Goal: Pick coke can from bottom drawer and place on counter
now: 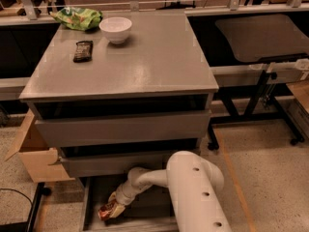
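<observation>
The coke can (105,212), red with a silver end, lies in the open bottom drawer (91,197) near its left front. My gripper (111,208) reaches down into the drawer and is shut on the can, the white arm (193,192) bending in from the lower right. The counter (154,57) is the broad grey cabinet top above the drawers.
On the counter's back left stand a white bowl (116,29), a dark snack bar (83,50) and a green chip bag (77,18). A cardboard box (31,153) sits left of the cabinet. A darker table (260,35) stands at the right.
</observation>
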`<state>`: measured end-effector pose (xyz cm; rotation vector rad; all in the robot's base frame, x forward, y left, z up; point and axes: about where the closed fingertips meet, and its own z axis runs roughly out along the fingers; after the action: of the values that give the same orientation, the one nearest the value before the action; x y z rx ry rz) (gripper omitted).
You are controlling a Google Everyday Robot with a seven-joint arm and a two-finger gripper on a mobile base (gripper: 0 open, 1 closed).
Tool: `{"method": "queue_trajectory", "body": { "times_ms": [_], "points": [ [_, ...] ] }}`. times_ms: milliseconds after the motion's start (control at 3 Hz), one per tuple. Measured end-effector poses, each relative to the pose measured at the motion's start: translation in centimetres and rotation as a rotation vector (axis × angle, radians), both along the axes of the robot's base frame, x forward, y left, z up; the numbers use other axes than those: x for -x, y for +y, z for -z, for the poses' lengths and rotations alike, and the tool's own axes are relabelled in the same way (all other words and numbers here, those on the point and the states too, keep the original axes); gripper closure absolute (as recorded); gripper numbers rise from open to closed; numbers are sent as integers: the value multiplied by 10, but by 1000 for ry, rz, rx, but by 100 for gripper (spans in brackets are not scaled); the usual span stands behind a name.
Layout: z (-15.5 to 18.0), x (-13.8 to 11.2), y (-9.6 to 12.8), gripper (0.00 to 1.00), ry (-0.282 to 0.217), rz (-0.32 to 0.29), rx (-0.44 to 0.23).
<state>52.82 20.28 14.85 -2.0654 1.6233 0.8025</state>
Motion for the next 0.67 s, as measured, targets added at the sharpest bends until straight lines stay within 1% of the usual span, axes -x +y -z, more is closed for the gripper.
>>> {"method": "queue_trajectory", "body": {
  "times_ms": [333,667],
  "points": [
    [-34,-5,-25,100,-59,48,-76],
    [-79,1,-72,100,-132,142,-168]
  ]
}}
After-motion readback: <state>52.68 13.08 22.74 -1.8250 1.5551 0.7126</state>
